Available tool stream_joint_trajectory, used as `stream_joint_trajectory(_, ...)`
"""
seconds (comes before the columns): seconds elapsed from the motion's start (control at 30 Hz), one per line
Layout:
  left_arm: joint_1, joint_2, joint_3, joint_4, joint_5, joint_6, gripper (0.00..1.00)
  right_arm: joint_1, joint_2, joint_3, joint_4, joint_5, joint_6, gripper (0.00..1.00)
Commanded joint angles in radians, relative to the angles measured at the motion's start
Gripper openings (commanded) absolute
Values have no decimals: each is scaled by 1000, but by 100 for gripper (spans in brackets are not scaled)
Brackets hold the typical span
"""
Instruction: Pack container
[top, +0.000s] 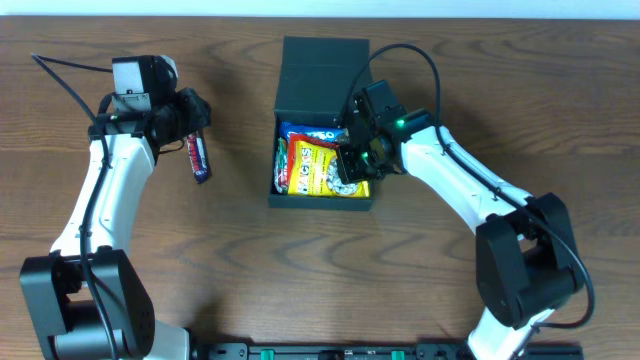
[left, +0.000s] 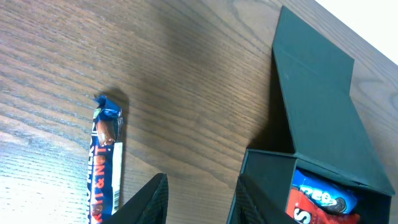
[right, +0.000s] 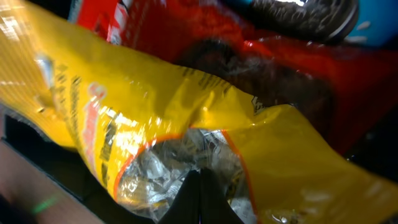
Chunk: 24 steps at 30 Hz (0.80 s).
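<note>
The container is seen at the middle of the table, toward its far edge, with its hinged flap lid thrown back and away from the arms. It is packed with snack packets. A yellow packet is laid on top at the near side, a red packet is partly covered by it, and a blue cookie packet is tucked at the lid side.

The right gripper is lowered into the box at its right wall, against the yellow packet. In the right wrist view its fingers are shown pressed together. Whether any foil is caught between them cannot be told.

A dark candy bar is left flat on the wood, well apart from the container on its left. The left gripper is held above the bar's far end, its jaws spread apart and empty.
</note>
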Motion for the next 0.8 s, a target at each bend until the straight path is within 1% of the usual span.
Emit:
stream_joint_trajectory(0.0,5,-23,19,-4,3,18,37,1,28,-3,0,13,-18,1)
stream_joint_trajectory(0.2,5,-23,19,-19,3,19,37,-5,-21,101,-70,5,-19,1)
stream_joint_trajectory(0.37,5,-23,19,-21,3,19,37,-4,-64,145,-38,-1,-37,1)
stream_joint_trajectory(0.5,5,-23,19,-21,3,19,37,-2,-38,138,-35,-29,-45,1)
stream_joint_trajectory(0.67,5,-23,19,-21,-3,20,37,13,34,138,-9,-29,-60,1)
stream_joint_trajectory(0.77,5,-23,19,-21,-14,48,37,15,92,138,11,-29,-59,1)
